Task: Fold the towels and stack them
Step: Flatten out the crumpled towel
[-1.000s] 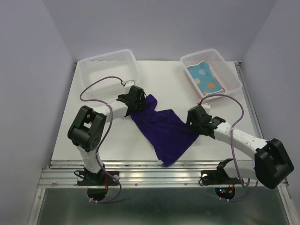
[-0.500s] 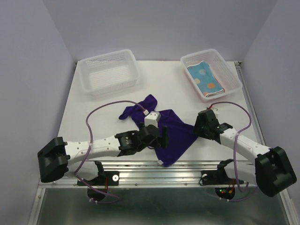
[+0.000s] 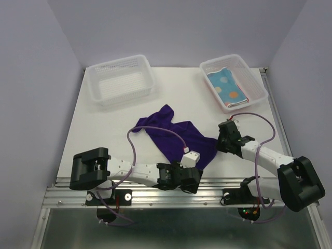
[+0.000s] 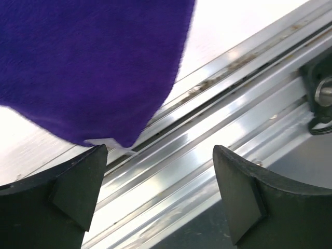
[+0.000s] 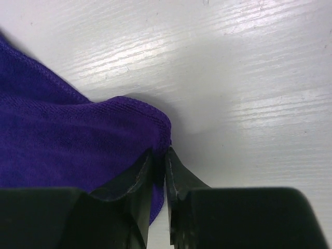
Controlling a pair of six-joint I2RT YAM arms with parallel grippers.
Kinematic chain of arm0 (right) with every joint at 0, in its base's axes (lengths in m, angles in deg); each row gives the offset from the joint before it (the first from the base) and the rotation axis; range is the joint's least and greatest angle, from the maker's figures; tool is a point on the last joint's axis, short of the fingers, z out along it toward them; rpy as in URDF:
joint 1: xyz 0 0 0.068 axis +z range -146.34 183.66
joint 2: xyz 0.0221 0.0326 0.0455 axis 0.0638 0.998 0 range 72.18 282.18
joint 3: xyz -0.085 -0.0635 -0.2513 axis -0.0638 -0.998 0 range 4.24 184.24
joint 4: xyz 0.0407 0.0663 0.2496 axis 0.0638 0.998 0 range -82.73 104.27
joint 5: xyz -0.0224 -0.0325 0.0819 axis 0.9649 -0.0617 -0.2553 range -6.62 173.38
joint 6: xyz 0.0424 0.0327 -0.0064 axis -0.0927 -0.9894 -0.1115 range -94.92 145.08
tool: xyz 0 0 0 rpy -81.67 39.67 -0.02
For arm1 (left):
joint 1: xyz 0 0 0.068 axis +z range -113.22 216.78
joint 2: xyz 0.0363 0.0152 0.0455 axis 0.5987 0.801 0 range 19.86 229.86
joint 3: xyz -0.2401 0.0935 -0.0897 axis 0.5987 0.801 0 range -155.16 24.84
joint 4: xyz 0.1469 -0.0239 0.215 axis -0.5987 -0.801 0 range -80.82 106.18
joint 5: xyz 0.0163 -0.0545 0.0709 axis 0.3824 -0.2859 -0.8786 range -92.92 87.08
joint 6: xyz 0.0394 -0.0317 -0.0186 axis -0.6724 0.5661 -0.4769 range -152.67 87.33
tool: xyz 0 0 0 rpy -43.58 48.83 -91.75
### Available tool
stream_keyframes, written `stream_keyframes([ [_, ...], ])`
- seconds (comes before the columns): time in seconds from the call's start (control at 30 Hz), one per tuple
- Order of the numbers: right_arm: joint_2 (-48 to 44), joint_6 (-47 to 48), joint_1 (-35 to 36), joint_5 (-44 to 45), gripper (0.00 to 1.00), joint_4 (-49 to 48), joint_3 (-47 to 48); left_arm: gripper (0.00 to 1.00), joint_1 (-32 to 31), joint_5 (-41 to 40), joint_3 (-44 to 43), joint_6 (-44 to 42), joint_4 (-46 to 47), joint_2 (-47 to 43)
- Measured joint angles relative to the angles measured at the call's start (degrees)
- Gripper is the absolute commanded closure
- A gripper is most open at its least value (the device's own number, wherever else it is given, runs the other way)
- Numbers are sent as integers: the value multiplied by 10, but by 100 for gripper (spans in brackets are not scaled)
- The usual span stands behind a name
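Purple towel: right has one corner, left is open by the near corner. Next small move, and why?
Probably ease the left gripper forward and close on the near corner of the towel. The right gripper pinches the right corner, while the left's open fingers sit just short of the near one.

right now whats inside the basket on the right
A folded light blue spotted towel lies in the right basket, a pink edge showing beneath it. Anything else under it is covered.

Bright, even light; soft shadows.
Left wrist view: towel [image 4: 93,67] edge blurred, glare on rail [image 4: 223,119]. Right wrist view: sheen streaks across table [image 5: 249,78].
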Motion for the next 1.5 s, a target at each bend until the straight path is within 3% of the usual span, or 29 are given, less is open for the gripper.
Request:
stream_keyframes([
  [0.3,1,0,-1,-10,81,-11,-3,23,-5,-16,-39,-13,-33,39],
  [0.5,14,0,-1,-18,83,-29,-1,21,-5,-35,-52,-19,-70,61],
  [0.83,109,-17,-3,-25,86,-66,65,21,75,-40,-52,-83,-37,61],
  [1.37,164,-26,-23,-38,86,-106,99,21,45,-52,-111,-151,-41,67],
  [1.5,164,-25,-23,-39,86,-107,99,29,42,-47,-123,-159,-36,90],
])
